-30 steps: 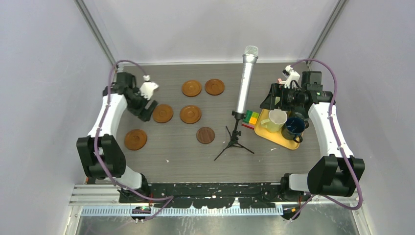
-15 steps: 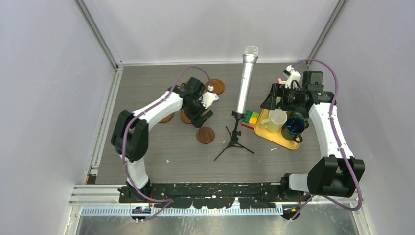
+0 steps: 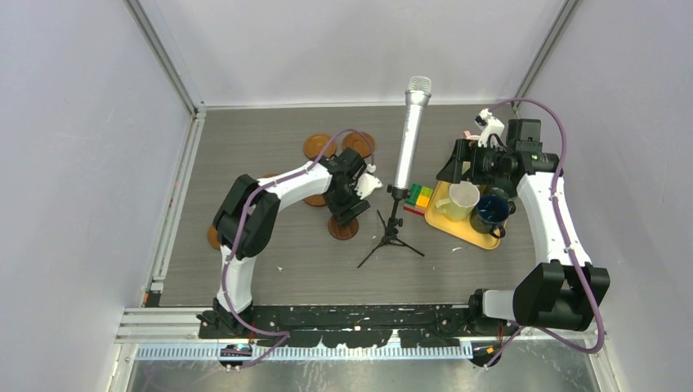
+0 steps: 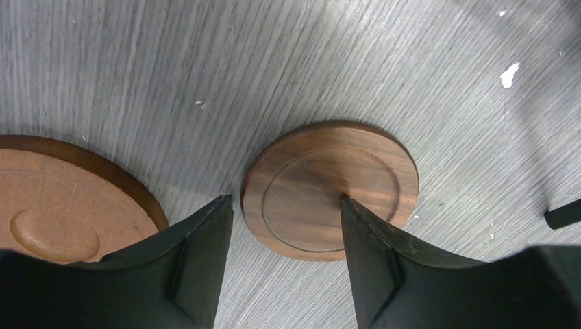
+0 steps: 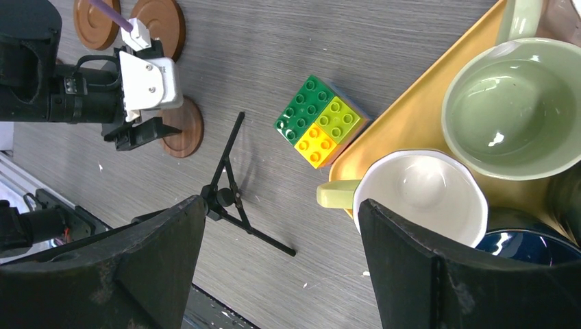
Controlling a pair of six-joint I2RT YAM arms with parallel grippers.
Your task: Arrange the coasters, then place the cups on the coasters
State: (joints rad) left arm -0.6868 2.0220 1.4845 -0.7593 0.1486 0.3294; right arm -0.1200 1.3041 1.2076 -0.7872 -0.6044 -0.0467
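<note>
Left gripper (image 4: 286, 199) sits low over the darker coaster (image 4: 329, 171) near the middle of the table (image 3: 245, 139) beside the tripod (image 3: 391, 237), jaws apart astride its rim, likely to pinch and realign it; right gripper (image 5: 282, 203) hangs spread wide above the cups (image 5: 421, 195), which sit in the tray (image 5: 411, 116) at the right edge.

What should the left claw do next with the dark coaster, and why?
Probably lower slightly and close. The left claw is open over the dark coaster: one finger is just outside its rim, the other finger over its middle, so closing should pinch that edge.
</note>
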